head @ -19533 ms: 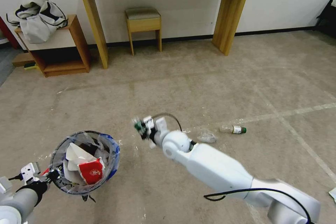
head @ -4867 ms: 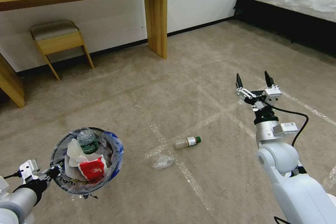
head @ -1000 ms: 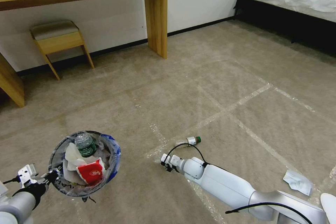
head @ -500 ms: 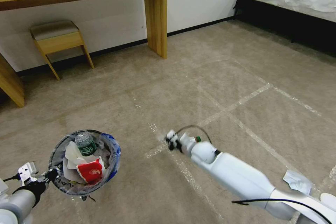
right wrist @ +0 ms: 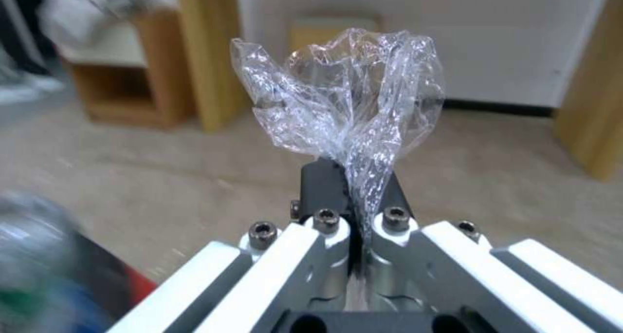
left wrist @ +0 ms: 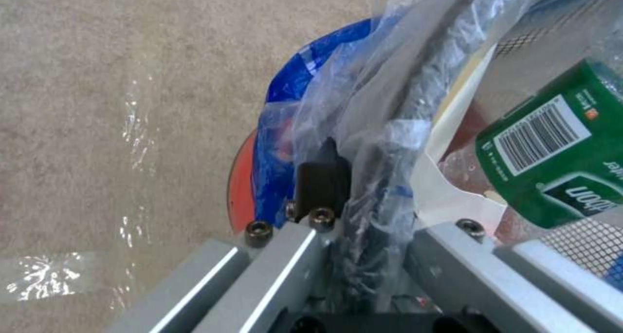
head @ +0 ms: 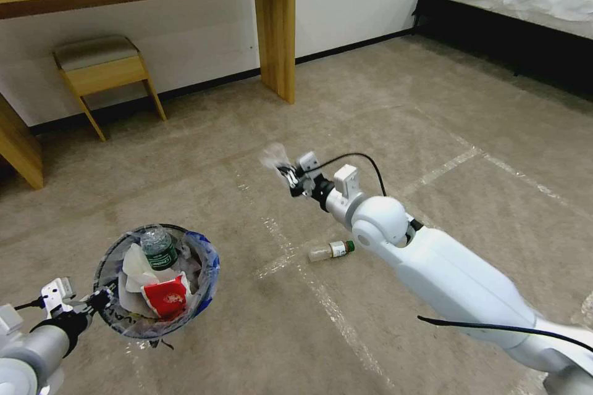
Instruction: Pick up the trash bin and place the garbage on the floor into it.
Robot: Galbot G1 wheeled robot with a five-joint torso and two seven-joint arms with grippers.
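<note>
Now lifted off the floor: clear plastic scrap (right wrist: 344,99) pinched in right gripper (head: 285,168) fingers, well above small bottle (head: 332,250); left gripper (left wrist: 354,196) clamps trash bin (head: 207,271) rim, awaiting deposit.

The right arm stretches forward and leftward, raised above the floor, its right gripper (head: 285,171) pinched tight on a crumpled clear plastic scrap (right wrist: 344,104). The left arm stays low at the robot's left side, its left gripper (head: 92,303) clamped on the rim of the trash bin (head: 207,271), holding it up.
</note>
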